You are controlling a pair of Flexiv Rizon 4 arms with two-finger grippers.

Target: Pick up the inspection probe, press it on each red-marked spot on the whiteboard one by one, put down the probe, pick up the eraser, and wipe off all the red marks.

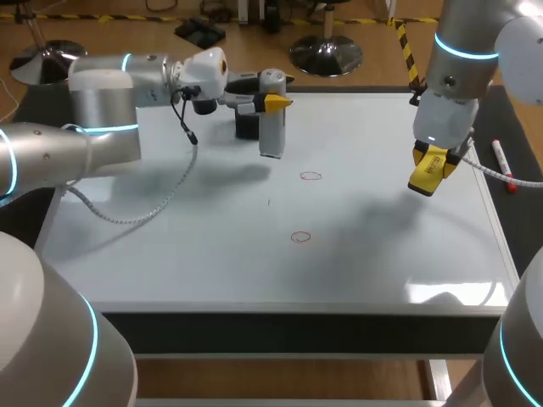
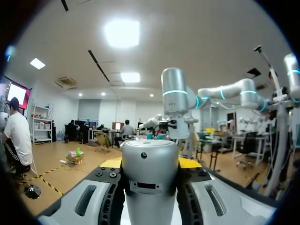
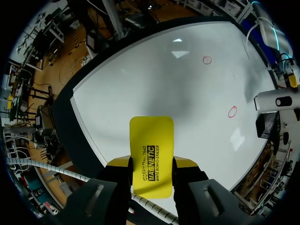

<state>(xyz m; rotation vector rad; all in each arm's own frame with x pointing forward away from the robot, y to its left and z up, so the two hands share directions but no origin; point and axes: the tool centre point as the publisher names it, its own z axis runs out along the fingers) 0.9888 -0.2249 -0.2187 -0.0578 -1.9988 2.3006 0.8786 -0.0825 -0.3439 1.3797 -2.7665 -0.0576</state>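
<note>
Head view first: your left claw [image 1: 273,102], in from nine o'clock, is clamped on the inspection probe [image 1: 271,127] near the twelve o'clock edge of the whiteboard [image 1: 212,246]. The probe stands upright, long axis vertical, lower end toward the board. You can't tell whether it touches. A black mesh pen holder [image 1: 246,125] sits just beside it on the nine o'clock side. At three o'clock your right claw [image 1: 431,157] grips the yellow eraser [image 1: 424,180], which hangs long axis down, clear of the board. A red mark [image 1: 310,176] lies near the board's middle, and a second red mark [image 1: 300,237] lies toward six o'clock from it. A marker pen [image 1: 502,165] rests on the dark worktop [image 1: 522,225] off the board's three o'clock edge.

Left wrist view: the probe [image 2: 150,187] fills the gap in your left claw [image 2: 150,163], a silver cylinder pinched from both sides.

Right wrist view: the eraser [image 3: 151,140] juts straight ahead from your right claw [image 3: 151,163], held flat between both fingers. The whiteboard [image 3: 154,79] spreads ahead of it, and both the red mark [image 3: 232,111] and the second red mark [image 3: 206,60] are unwiped.
</note>
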